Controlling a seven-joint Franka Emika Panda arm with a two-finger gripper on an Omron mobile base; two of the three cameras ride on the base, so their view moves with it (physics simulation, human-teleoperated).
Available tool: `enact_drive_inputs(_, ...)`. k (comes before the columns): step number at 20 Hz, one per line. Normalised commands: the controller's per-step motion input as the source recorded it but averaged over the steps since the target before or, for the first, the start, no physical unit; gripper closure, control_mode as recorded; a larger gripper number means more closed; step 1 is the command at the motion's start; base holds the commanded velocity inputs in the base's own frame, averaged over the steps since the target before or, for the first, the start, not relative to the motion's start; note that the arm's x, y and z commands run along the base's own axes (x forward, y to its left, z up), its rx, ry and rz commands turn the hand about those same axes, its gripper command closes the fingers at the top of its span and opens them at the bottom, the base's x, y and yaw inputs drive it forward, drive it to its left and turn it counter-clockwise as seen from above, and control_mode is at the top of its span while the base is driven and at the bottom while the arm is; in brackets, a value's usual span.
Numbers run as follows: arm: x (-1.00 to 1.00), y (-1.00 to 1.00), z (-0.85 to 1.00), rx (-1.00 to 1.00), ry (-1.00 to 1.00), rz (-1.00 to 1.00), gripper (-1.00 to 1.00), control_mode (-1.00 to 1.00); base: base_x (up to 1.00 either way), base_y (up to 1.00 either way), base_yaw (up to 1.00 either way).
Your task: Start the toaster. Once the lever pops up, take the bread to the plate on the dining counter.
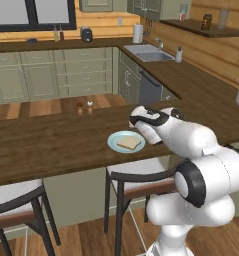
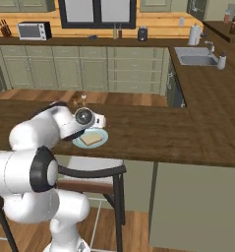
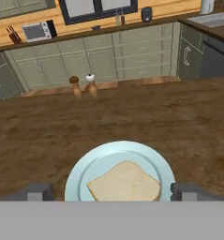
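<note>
Bread [image 3: 125,182] on plate [image 3: 85,171], between fingers [image 3: 36,192]

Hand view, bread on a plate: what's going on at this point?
The bread lies flat on the plate, which sits on the dining counter near a pair of shakers. The gripper hovers just behind the plate with its fingers spread wide to either side and nothing between them. So the slice looks delivered, and the arm holds nothing. The stools stand in front of the counter.
</note>
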Motion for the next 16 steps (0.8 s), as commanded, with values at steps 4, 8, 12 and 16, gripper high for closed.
enact_drive_inputs(4, -1.0, 0.0, 1.0, 0.02, 0.13, -0.05, -1.0, -1.0, 0.0, 0.0, 0.0)
enact_drive_inputs(8, -0.97, 0.0, 1.0, 0.05, 0.13, -0.03, -1.0, -1.0, 0.0, 0.0, 0.0)
enact_drive_inputs(12, -0.9, 0.0, 1.0, 0.02, 0.08, -0.02, -1.0, -1.0, 0.0, 0.0, 0.0)
enact_drive_inputs(16, -0.99, 0.0, 1.0, 0.0, 0.03, -0.01, -1.0, -1.0, 0.0, 0.0, 0.0)
